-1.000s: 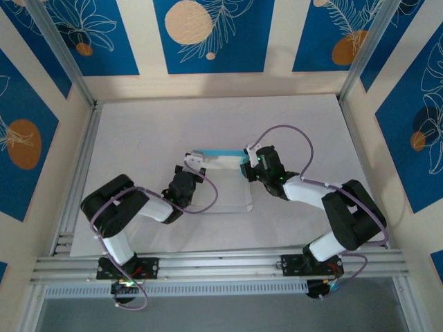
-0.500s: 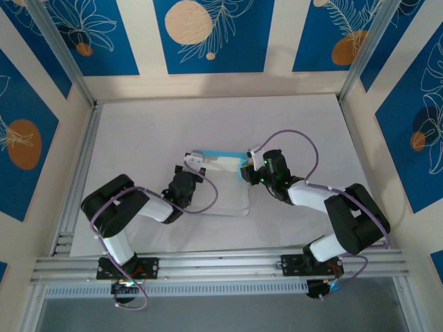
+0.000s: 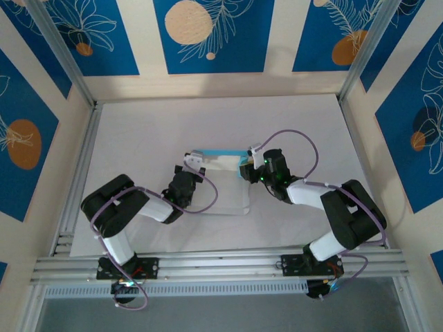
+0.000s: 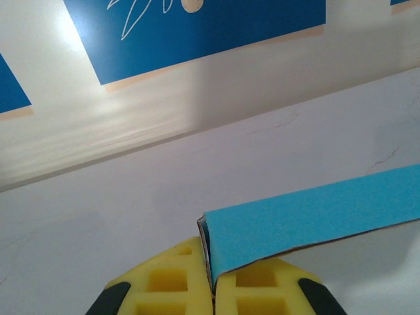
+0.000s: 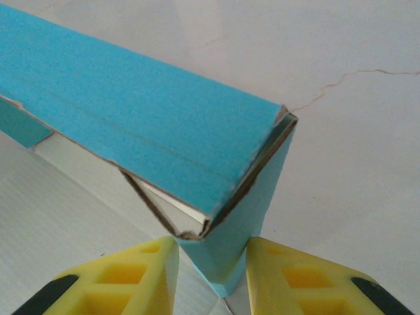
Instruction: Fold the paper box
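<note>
paper box (image 4: 315,210) — light-blue edge in left claw (image 4: 211,279)

paper box (image 3: 228,195), part-folded, blue wall raised

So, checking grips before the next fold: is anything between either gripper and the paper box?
Nothing visible. The left gripper pinches the blue edge of the paper box directly; the right gripper straddles its corner.

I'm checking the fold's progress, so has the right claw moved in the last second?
Yes, slightly. In the top view the right claw has turned a little, at the paper box's right end.
</note>
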Controlling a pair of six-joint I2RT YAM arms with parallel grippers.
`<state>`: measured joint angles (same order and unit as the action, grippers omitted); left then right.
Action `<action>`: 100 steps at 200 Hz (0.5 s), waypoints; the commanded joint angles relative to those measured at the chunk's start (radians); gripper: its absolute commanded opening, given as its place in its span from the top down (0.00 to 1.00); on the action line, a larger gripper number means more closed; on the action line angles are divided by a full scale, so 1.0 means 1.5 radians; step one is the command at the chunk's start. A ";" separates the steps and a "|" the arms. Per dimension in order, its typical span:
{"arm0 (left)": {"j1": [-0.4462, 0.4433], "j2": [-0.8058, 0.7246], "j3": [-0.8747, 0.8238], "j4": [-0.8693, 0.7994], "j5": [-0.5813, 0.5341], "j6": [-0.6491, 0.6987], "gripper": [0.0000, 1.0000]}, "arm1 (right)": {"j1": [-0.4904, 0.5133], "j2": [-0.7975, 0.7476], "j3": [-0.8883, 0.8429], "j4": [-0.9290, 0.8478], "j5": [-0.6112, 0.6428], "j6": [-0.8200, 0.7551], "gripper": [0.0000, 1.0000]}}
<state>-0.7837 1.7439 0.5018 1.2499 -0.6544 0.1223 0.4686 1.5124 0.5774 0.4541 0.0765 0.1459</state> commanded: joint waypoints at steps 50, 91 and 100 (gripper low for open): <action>-0.014 0.016 -0.005 0.013 0.036 0.005 1.00 | 0.010 0.029 -0.023 0.027 -0.048 0.019 0.61; -0.013 0.015 -0.005 0.013 0.035 0.005 1.00 | 0.014 0.032 -0.029 0.037 -0.034 0.021 0.60; -0.014 0.017 -0.005 0.013 0.035 0.004 1.00 | 0.014 0.034 -0.027 0.038 -0.034 0.021 0.60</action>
<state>-0.7837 1.7508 0.5018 1.2644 -0.6559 0.1226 0.4721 1.5440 0.5526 0.5095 0.0662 0.1661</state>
